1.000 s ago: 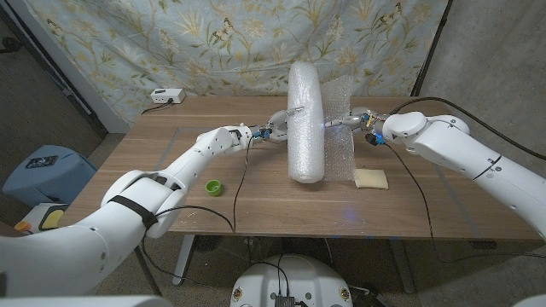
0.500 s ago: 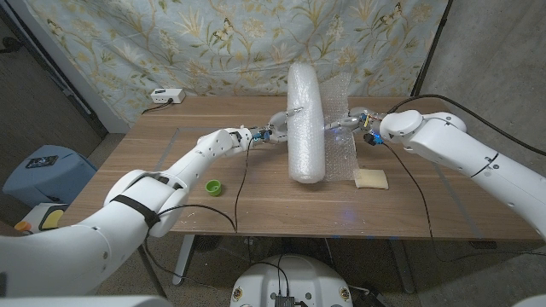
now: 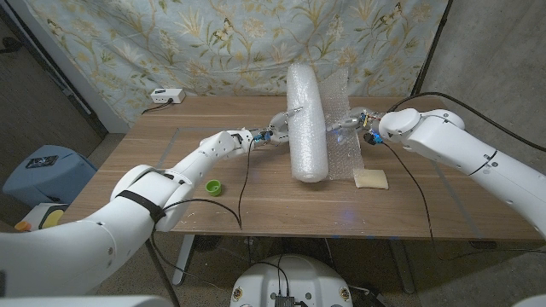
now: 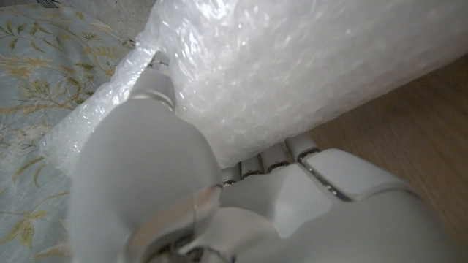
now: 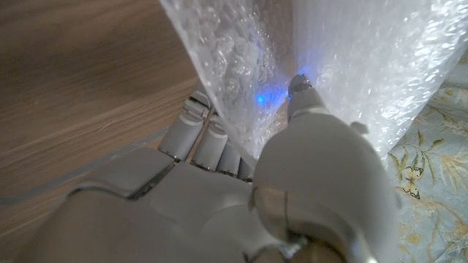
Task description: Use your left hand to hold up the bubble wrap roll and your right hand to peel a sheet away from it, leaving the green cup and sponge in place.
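One wooden table (image 3: pixel 256 192) carries one bubble wrap roll (image 3: pixel 308 124), upright at mid-table. The left hand (image 3: pixel 277 128) grips its left side; the right hand (image 3: pixel 351 122) pinches the one loose sheet (image 3: pixel 341 145). One sponge (image 3: pixel 371 178) lies just right; one green cup (image 3: pixel 214 187) sits well left.

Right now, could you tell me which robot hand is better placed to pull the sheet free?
Right robot hand: it already pinches the loose sheet, while the left robot hand grips the bubble wrap roll.
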Available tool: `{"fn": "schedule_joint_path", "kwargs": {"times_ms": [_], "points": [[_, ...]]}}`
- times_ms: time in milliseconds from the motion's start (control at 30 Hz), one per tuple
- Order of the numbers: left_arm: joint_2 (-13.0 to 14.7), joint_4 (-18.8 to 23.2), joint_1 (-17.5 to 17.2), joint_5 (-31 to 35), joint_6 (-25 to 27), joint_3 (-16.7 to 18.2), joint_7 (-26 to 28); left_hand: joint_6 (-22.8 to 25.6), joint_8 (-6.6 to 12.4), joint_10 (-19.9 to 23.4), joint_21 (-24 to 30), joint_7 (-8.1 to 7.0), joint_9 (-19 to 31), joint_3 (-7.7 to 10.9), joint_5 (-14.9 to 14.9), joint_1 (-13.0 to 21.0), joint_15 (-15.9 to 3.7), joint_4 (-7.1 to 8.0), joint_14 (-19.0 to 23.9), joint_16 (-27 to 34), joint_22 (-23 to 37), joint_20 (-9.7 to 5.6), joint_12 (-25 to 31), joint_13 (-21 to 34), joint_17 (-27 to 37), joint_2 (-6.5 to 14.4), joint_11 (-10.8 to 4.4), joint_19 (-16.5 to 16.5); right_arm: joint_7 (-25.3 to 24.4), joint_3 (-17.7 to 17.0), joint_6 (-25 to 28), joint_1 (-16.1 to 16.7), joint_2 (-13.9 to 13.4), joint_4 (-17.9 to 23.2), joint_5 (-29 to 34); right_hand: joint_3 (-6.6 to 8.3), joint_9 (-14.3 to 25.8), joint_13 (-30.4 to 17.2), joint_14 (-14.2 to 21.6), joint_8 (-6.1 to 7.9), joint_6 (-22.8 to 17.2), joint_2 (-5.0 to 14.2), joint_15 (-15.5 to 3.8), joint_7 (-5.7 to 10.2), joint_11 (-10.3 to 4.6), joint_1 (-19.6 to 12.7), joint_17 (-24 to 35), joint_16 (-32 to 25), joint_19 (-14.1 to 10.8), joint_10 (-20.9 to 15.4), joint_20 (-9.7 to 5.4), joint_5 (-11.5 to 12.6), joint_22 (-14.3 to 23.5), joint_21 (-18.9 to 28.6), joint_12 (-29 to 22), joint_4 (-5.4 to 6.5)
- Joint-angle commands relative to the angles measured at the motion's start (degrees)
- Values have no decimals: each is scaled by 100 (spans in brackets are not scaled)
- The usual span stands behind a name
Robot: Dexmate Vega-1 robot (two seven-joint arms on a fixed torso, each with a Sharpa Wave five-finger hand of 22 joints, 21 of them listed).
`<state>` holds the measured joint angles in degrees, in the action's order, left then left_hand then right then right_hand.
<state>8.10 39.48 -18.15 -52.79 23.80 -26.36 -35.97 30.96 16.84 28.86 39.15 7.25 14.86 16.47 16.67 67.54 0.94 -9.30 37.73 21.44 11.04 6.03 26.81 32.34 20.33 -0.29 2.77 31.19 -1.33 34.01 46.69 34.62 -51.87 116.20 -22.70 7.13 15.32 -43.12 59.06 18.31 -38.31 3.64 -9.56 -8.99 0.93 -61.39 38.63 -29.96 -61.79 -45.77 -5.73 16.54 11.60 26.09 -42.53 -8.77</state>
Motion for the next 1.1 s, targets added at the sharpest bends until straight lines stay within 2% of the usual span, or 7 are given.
{"fn": "schedule_joint_path", "kwargs": {"times_ms": [33,167,433,567,700,867,1100], "points": [[-267,-777,231,86,-219,137,-410,-99,-42,-95,19,29,21,115,24,272,30,108,-72,-75,23,-5,-54,-21,-65,363,27,-71,131,124,173,-150,1,-6,36,26,34,-44,170,66,-137,30,-286,28,-27,-58,59,-43,-131,-152,-44,-37,18,86,-82,9],[-334,-944,275,112,-270,199,-466,-135,-61,-144,18,57,23,122,23,252,35,112,-91,-101,20,15,-83,-20,-75,369,43,-101,189,174,205,-200,-23,6,67,56,63,-65,342,88,-221,59,-335,58,-111,-121,108,-61,-220,-278,-111,-81,19,155,-149,2],[-506,-1389,420,194,-413,307,-635,-167,-84,-173,21,76,27,128,18,207,76,119,-148,-153,15,17,-114,-18,-93,368,60,-140,210,178,322,-236,-18,13,46,155,121,-92,536,143,-399,80,-378,106,-225,-425,254,-82,-340,-458,-214,-143,23,275,-240,-90],[-573,-1557,477,254,-469,351,-688,-181,-93,-177,26,86,28,135,16,193,87,121,-141,-162,13,26,-124,-17,-98,375,61,-148,213,174,295,-217,-46,30,46,216,164,-80,710,185,-532,100,-381,164,-350,-608,359,-110,-428,-613,-306,-193,29,369,-294,-103],[-616,-1633,495,303,-498,397,-712,-169,-93,-167,32,71,29,140,14,182,90,116,-140,-174,11,29,-128,-16,-105,371,56,-151,228,164,313,-216,-62,39,26,274,204,-68,832,230,-665,120,-382,206,-376,-770,442,-116,-495,-718,-379,-237,36,453,-325,-108],[-687,-1774,522,344,-556,473,-751,-167,-97,-163,38,70,31,143,11,168,86,115,-139,-185,9,33,-133,-14,-110,368,50,-152,274,126,250,-176,-99,33,-24,307,231,-40,883,246,-718,127,-380,239,-406,-863,492,-105,-507,-759,-402,-265,41,498,-321,-109],[-763,-1902,533,416,-602,583,-762,-330,-194,-303,16,129,1,125,-13,89,179,134,-325,-267,4,94,-252,-68,-103,364,128,-263,252,15,244,-70,-163,65,-134,407,295,-38,972,271,-805,181,-383,325,-507,-1112,606,-79,-503,-876,-461,-341,61,596,-355,-126]]}}
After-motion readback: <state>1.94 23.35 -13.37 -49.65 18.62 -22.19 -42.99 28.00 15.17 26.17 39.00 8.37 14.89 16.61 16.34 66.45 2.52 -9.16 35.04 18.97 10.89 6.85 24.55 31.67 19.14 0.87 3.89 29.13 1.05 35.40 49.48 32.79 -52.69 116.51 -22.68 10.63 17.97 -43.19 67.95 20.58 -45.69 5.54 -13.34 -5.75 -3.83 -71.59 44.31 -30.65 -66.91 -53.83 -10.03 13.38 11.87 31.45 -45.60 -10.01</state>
